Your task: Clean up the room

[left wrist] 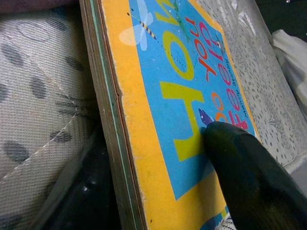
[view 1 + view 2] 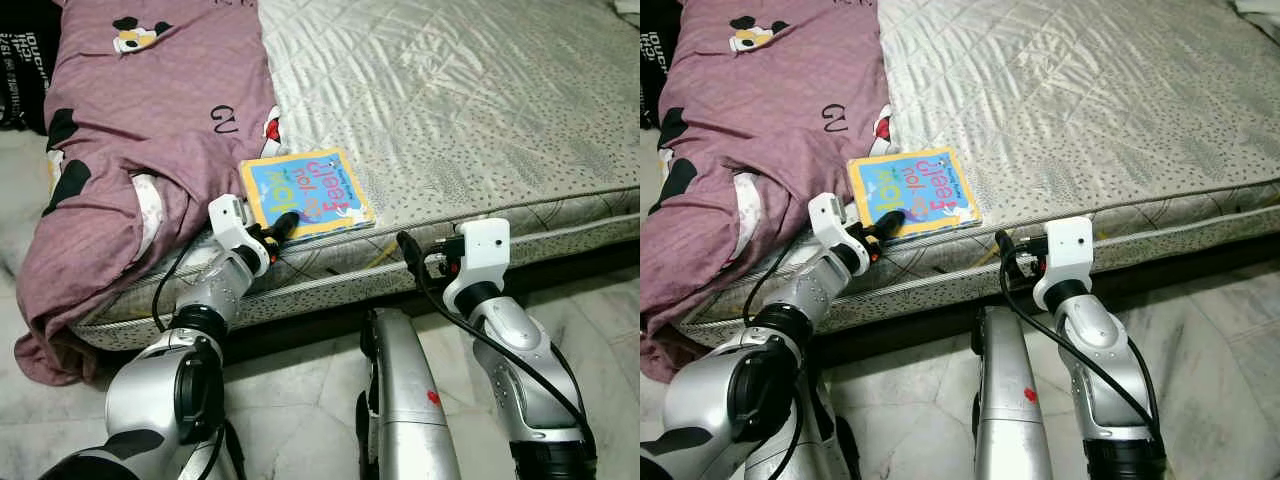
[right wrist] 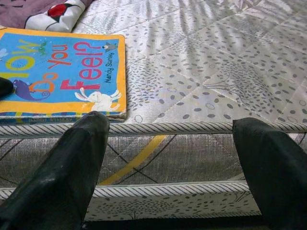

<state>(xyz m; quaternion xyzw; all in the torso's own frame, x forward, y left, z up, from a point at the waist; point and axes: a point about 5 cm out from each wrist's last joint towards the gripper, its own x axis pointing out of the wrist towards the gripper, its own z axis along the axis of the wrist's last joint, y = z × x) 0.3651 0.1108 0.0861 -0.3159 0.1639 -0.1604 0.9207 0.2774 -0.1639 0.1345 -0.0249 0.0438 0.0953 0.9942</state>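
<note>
Left claw [image 2: 283, 225] pinches the near edge of the board book [image 2: 306, 192], 1 finger lying on the cover. From the head views, the book sits flat on the bed [image 2: 450, 110] by its front edge, just beside the purple blanket [image 2: 140, 130], its long axis running roughly along that edge. Right claw [image 2: 415, 255] hovers off the mattress side, well right of the book, so the left arm is clearly the nearer.

Left wrist view: 1 black finger [image 1: 249, 167] presses on the blue cover while the other sits low against the mattress beneath the stacked page edges, which the head views cannot resolve.

Right wrist view: its 2 fingers [image 3: 62, 177] are spread wide and hold nothing, aimed at the mattress piping, with the title "How Do You Feel?" readable.
</note>
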